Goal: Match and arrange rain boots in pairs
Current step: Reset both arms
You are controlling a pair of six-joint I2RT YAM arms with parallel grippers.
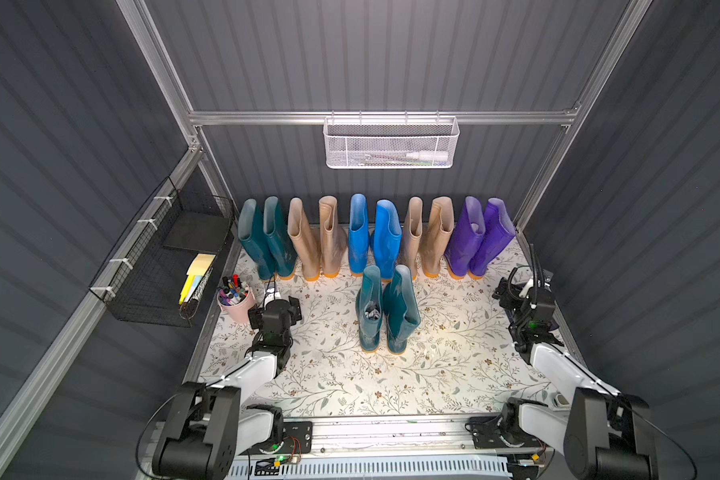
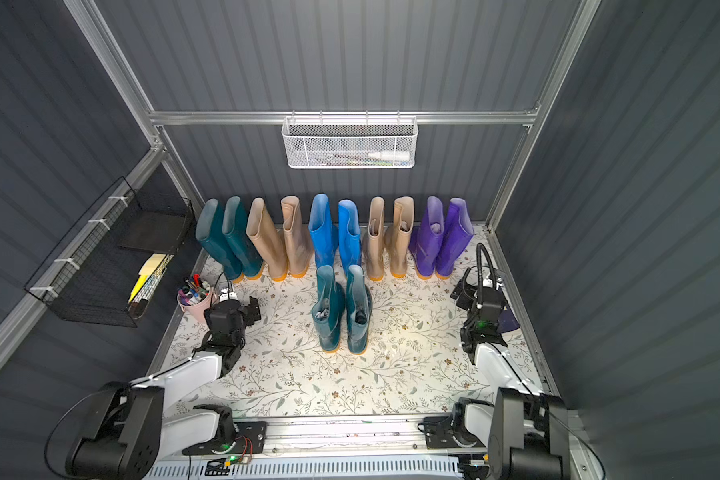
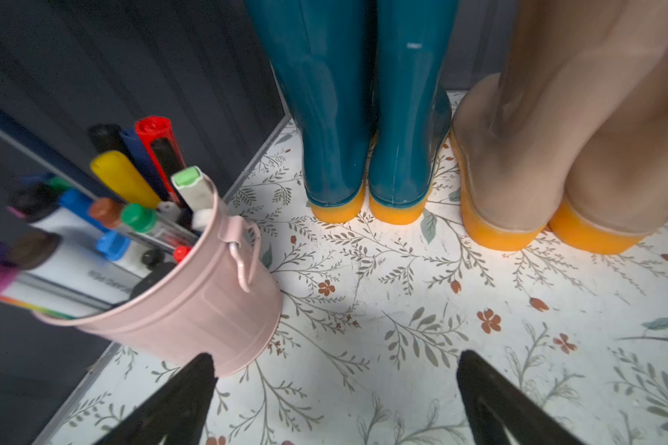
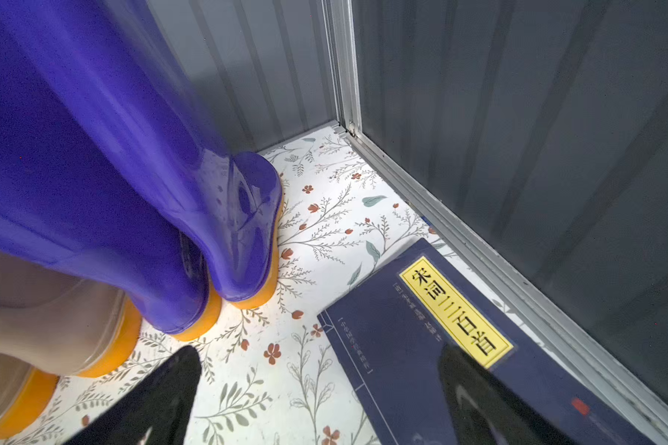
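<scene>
Rain boots with orange soles stand upright in pairs along the back wall: a teal pair [image 1: 267, 241], a beige pair [image 1: 316, 241], a blue pair [image 1: 373, 237], another beige pair [image 1: 427, 237] and a purple pair [image 1: 479, 237]. A further teal pair [image 1: 387, 311] stands in front of the blue one, mid-floor. My left gripper [image 3: 334, 358] hovers open and empty at the left, facing the teal heels [image 3: 367, 185]. My right gripper [image 4: 321, 354] is open and empty at the right, beside the purple boots [image 4: 193, 250]. Both grippers show in both top views, left [image 2: 235, 301] and right [image 2: 472, 289].
A pink bucket of markers [image 3: 193, 308] stands close to my left gripper, against the left wall. A dark blue book [image 4: 402, 327] lies on the floral floor under my right gripper. A black wire basket [image 1: 163, 266] hangs on the left wall, a white mesh basket [image 1: 391, 143] on the back wall.
</scene>
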